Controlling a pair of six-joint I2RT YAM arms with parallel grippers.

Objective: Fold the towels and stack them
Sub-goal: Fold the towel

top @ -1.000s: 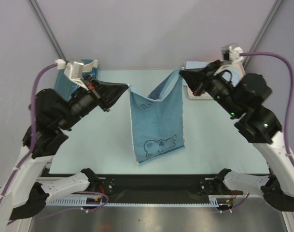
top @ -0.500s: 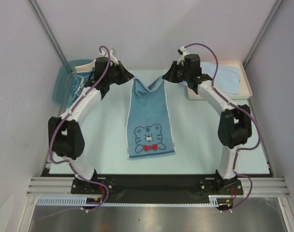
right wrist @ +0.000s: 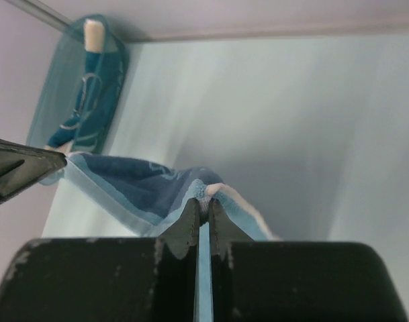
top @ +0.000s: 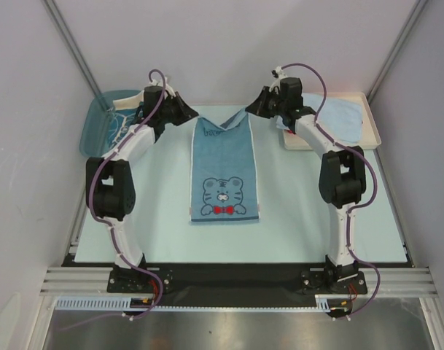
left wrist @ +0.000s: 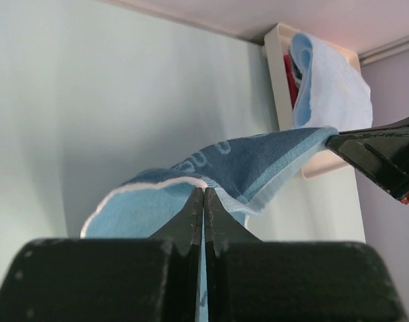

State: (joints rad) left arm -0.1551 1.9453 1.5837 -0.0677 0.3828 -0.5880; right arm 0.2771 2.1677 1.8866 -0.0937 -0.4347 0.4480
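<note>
Towel in play: blue terry towel with a cartoon tiger face and red bow (top: 223, 175), stretched lengthwise down the middle of the table, face end nearest the arm bases. Its far edge is lifted and sags between the two grippers.
Left gripper (left wrist: 203, 193): jaws pinched tight on the towel's far left corner.
Right gripper (right wrist: 203, 201): clamped on the far right corner.
Writing: pale looping letters (left wrist: 201, 159) on the raised edge, too creased to read.
Cream flat tray (top: 370, 124): far right, with a folded light-blue towel (top: 340, 117) and a sliver of red cloth (left wrist: 289, 70) beside it.
Translucent blue plastic bin (top: 90, 127): far left, holding a teal towel with white line drawing (right wrist: 90, 100).
Surface: smooth pale-blue table top (top: 316, 211).
Room: plain lilac-grey walls (top: 222, 51) on three sides.
</note>
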